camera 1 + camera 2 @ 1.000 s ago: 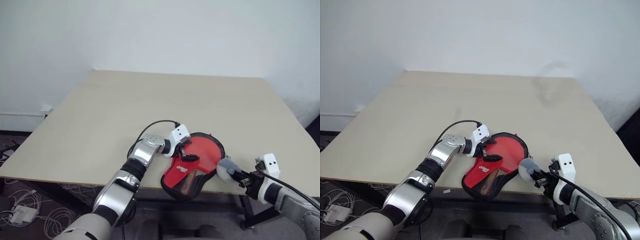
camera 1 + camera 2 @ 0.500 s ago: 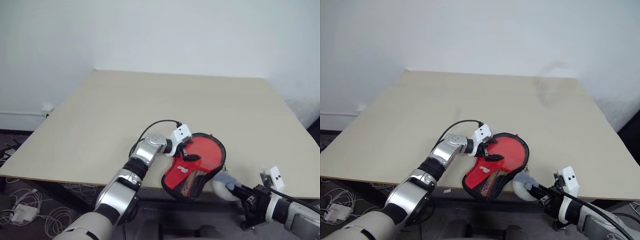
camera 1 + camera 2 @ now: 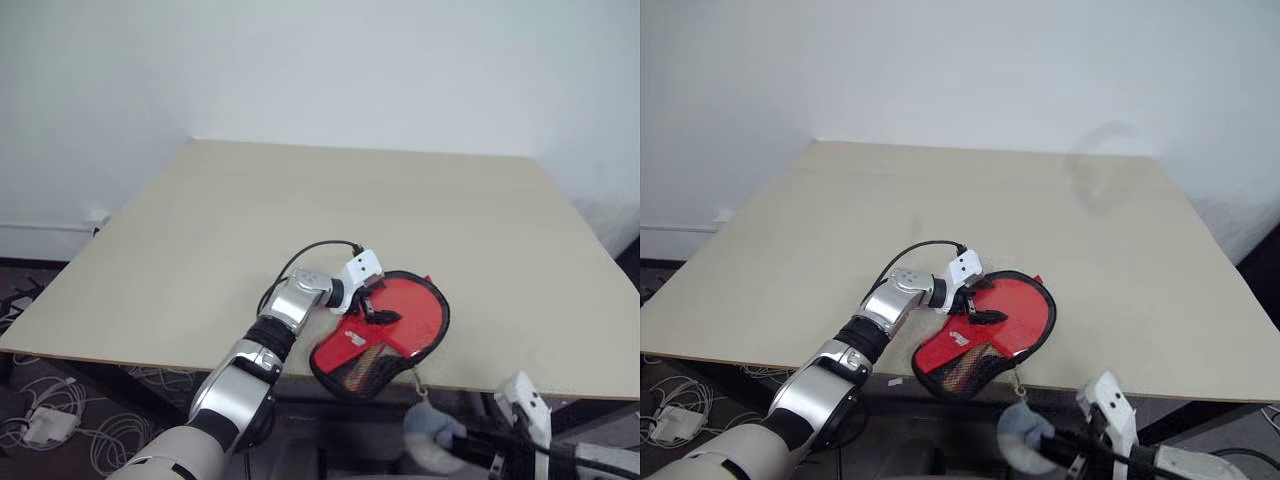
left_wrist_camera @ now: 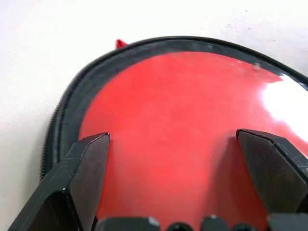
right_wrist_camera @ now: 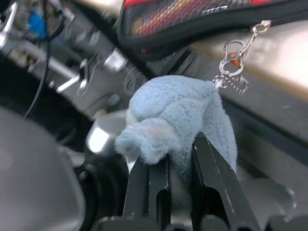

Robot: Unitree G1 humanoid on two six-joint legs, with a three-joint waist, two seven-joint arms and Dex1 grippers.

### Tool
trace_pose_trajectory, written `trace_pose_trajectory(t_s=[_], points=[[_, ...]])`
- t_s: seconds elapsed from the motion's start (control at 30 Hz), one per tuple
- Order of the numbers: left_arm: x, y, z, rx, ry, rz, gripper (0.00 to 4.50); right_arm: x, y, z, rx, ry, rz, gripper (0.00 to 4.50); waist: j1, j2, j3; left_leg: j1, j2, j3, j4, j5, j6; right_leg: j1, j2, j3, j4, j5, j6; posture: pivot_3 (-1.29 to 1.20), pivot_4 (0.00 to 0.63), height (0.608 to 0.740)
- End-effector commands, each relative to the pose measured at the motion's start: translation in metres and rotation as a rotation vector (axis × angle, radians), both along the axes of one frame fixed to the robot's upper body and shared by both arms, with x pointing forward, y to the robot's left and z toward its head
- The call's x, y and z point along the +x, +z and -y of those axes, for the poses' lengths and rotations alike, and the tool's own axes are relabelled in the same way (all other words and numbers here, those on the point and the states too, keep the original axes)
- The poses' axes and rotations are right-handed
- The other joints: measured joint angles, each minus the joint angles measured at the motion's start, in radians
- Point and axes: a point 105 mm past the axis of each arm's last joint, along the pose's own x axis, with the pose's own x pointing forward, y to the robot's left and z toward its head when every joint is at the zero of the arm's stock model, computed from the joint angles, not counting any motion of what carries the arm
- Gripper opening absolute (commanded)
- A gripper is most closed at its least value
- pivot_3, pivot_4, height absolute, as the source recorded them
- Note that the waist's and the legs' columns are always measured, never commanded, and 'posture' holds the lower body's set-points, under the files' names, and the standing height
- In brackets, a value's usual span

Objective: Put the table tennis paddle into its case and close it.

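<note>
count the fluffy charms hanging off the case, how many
1. The grey pompom charm hangs below the table's near edge, clipped to the case and pinched in the right gripper. None other shows.

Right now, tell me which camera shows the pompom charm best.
The right wrist view: the grey pompom charm sits close up, pinched by the right gripper, its clip linking to the case. Both eye views show it small, hanging below the table edge. The left wrist view faces the case's red panel.

A bare test room or lab: a plain beige counter [image 3: 300,210] stands against an unadorned white wall [image 3: 320,70], with loose cables and a power adapter [image 3: 35,425] lying on the dark floor beside it.
</note>
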Motion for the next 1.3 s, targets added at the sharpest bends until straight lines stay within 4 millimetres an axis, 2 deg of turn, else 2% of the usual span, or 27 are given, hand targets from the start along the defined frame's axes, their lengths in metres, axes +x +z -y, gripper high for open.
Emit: trace_pose_trajectory(t_s=[0.03,0.13,0.27,0.37,0.53,0.73,0.83,1.03,1.13,1.3], points=[[-0.008,-0.030,-0.014,0.085,0.042,-0.108,4.50,-0.034,0.006,-0.032,0.086,0.173,-0.093,0.07,0.000,0.000,-0.001,0.000,0.000,0.000,0.000,0.000,0.001,0.000,0.000,0.000,-0.001,0.000,0.000,0.00,0.000,0.728],[-0.008,-0.030,-0.015,0.090,0.042,-0.108,4.50,-0.032,0.002,-0.037,0.076,0.213,-0.077,0.07,-0.001,0.000,-0.001,-0.001,0.000,0.000,0.000,-0.001,0.005,0.002,0.001,0.000,-0.007,0.002,-0.004,0.00,0.000,0.728],[-0.010,-0.030,-0.015,0.094,0.030,-0.110,4.50,-0.010,-0.003,-0.032,0.044,0.200,-0.027,0.07,-0.001,-0.005,-0.003,-0.001,0.000,0.000,0.001,-0.002,0.006,0.004,0.001,-0.001,-0.009,0.002,-0.004,0.00,0.000,0.728],[-0.011,-0.030,-0.015,0.097,0.027,-0.113,4.50,-0.001,-0.001,-0.034,0.052,0.223,0.002,0.07,-0.001,-0.006,-0.003,0.000,0.001,0.000,0.001,-0.002,0.006,0.005,0.001,-0.001,-0.009,0.003,-0.004,0.00,0.000,0.728],[-0.012,-0.030,-0.017,0.106,0.020,-0.117,4.50,0.003,-0.001,-0.046,0.043,0.399,0.033,0.07,-0.006,-0.005,-0.004,0.001,0.002,0.000,0.001,-0.002,0.006,0.005,0.002,-0.002,-0.009,0.003,-0.005,0.00,0.000,0.728],[-0.016,-0.033,-0.022,0.122,0.020,-0.128,4.50,0.027,-0.019,-0.045,-0.010,0.510,0.045,0.07,-0.014,-0.006,-0.004,0.001,0.002,0.000,0.000,-0.002,0.006,0.005,0.002,-0.002,-0.010,0.003,-0.005,0.00,0.000,0.728],[-0.020,-0.034,-0.025,0.129,0.021,-0.140,4.50,0.045,-0.025,-0.057,-0.008,0.565,0.088,0.07,-0.019,-0.005,-0.004,0.002,0.003,0.000,0.000,-0.002,0.005,0.005,0.003,-0.001,-0.009,0.003,-0.005,0.00,0.000,0.728],[-0.025,-0.035,-0.029,0.136,0.031,-0.153,4.50,0.057,-0.039,-0.070,-0.026,0.644,0.139,0.07,-0.020,-0.005,-0.005,0.002,0.003,0.000,0.000,-0.003,0.004,0.005,0.004,-0.001,-0.009,0.004,-0.003,0.00,0.000,0.728],[-0.026,-0.036,-0.030,0.140,0.035,-0.159,4.50,0.062,-0.037,-0.075,-0.015,0.662,0.173,0.06,-0.022,-0.004,-0.005,0.002,0.003,0.000,0.000,-0.003,0.004,0.005,0.004,-0.001,-0.008,0.005,-0.003,0.00,0.000,0.728],[-0.028,-0.036,-0.032,0.147,0.035,-0.167,4.50,0.063,-0.017,-0.081,0.056,0.730,0.270,0.06,-0.021,-0.004,-0.005,0.003,0.003,0.000,0.001,-0.003,0.004,0.005,0.004,-0.001,-0.006,0.005,-0.003,0.00,0.000,0.728]])
